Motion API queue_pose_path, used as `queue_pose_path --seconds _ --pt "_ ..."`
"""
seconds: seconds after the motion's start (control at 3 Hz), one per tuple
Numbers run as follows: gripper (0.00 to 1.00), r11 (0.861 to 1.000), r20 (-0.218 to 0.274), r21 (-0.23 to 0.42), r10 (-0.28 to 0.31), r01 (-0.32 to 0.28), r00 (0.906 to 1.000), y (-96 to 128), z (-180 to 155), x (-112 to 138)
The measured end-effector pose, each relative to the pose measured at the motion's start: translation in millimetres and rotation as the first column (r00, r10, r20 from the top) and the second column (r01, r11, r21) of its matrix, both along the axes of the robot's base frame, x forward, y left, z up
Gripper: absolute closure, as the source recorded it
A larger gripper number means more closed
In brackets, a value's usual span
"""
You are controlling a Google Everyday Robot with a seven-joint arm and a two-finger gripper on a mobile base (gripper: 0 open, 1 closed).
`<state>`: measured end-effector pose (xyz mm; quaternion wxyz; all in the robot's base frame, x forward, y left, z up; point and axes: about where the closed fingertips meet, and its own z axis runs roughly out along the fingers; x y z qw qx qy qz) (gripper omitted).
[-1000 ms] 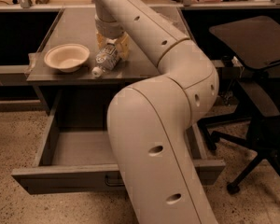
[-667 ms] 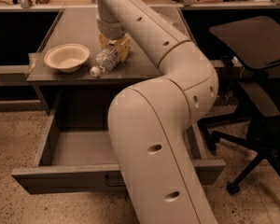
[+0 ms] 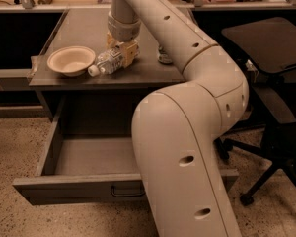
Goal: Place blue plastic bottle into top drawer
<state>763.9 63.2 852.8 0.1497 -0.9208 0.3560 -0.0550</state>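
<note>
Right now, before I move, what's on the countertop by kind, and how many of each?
Bowls: 1, the bowl
Bottles: 1, the plastic bottle, lying on its side at the pincer
Unidentified: 1, a small object mostly hidden behind the arm
Total: 3

Office-like lab: grey desk (image 3: 89, 28), swivel chair (image 3: 271, 43), cluttered back benches (image 3: 266, 5); jaws low over the desk.
</note>
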Motion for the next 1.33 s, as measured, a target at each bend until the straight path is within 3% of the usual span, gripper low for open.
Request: queue_pose_path --seconds 0.33,0.67,1.0,1.33 --pt "1.0 1.0 -0.009 -0.004 -0.004 0.004 0.9999 3 -2 -1" --pt "1.0 0.999 -0.076 -0.007 -0.047 0.047 0.996 22 -11 -9" --pt "1.0 0.986 -0.061 0.046 -0.157 0.159 0.9858 32 11 -15" --pt "1.0 0.943 -0.089 0.164 -0.278 0.289 0.9566 35 36 -43"
